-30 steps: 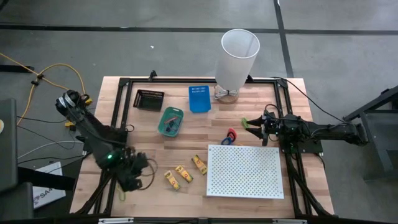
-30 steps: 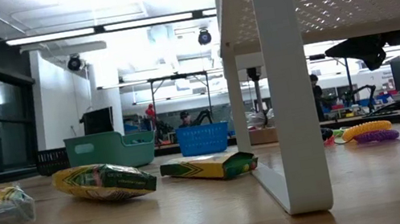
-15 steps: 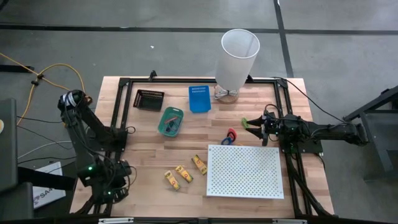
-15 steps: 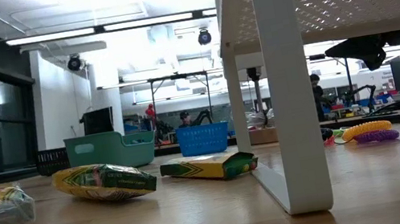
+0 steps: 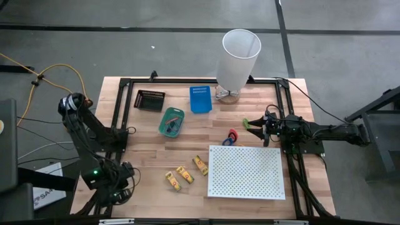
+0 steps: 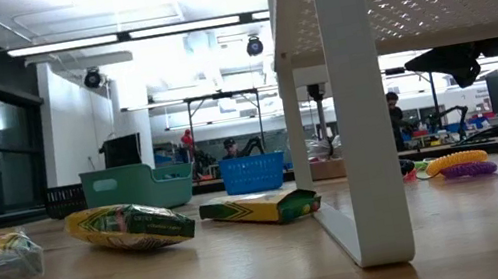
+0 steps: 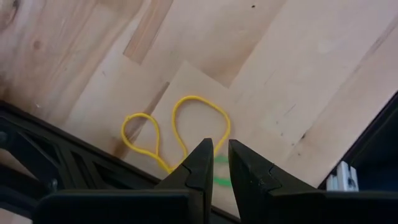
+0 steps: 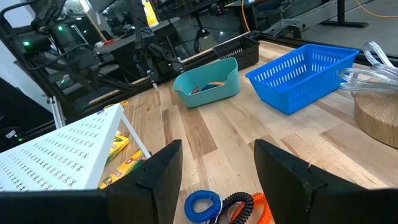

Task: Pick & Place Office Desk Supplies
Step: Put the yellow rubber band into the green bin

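Observation:
My left gripper (image 5: 116, 187) hangs over the table's near left corner, fingers a narrow gap apart (image 7: 215, 157). Just beyond the fingertips, two yellow rubber-band loops (image 7: 177, 127) lie flat on the wood, and a green band (image 7: 219, 180) shows in the gap. I cannot tell whether the fingers touch the bands. Three yellow-and-red packs (image 5: 184, 174) lie left of the white perforated board (image 5: 245, 172). My right gripper (image 5: 255, 125) waits open (image 8: 217, 168) near the right edge, above the blue, black and orange coils (image 8: 224, 205).
A teal bin (image 5: 171, 121), a blue basket (image 5: 200, 98) and a black tray (image 5: 149, 100) stand toward the far side. The tall white bin (image 5: 239, 56) is at the far edge. Black frame rails (image 7: 68, 168) run close by the left gripper.
My left arm has swung from beside the packs toward the table's near left corner and come down over the rubber bands. In the last half second it edged slightly back to the right. The packs and coils have stayed put.

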Controlling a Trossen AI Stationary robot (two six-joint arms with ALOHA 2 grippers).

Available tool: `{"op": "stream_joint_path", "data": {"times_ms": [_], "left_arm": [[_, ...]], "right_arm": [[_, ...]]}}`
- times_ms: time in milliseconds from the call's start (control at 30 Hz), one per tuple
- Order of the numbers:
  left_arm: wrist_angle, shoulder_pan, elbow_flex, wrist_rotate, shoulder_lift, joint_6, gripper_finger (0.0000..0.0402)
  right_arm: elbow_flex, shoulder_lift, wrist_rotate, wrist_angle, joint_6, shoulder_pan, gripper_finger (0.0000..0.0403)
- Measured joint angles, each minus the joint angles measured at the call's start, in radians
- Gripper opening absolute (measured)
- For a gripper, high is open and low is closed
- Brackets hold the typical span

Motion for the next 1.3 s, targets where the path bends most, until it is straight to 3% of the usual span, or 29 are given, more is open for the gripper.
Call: {"op": "stream_joint_path", "data": {"times_ms": [500,967,1300], "left_arm": [[0.047,0.122,0.000,0.198,0.101,0.140,0.0047],[0.156,0.115,0.000,0.201,0.130,0.108,0.0047],[0.194,0.038,0.000,0.187,0.130,-0.010,0.0047]], "right_arm": [[0.000,0.000,0.000,0.000,0.000,0.000,0.0188],[0.000,0.000,0.000,0.000,0.000,0.000,0.0188],[0.000,0.000,0.000,0.000,0.000,0.000,0.0188]]}}
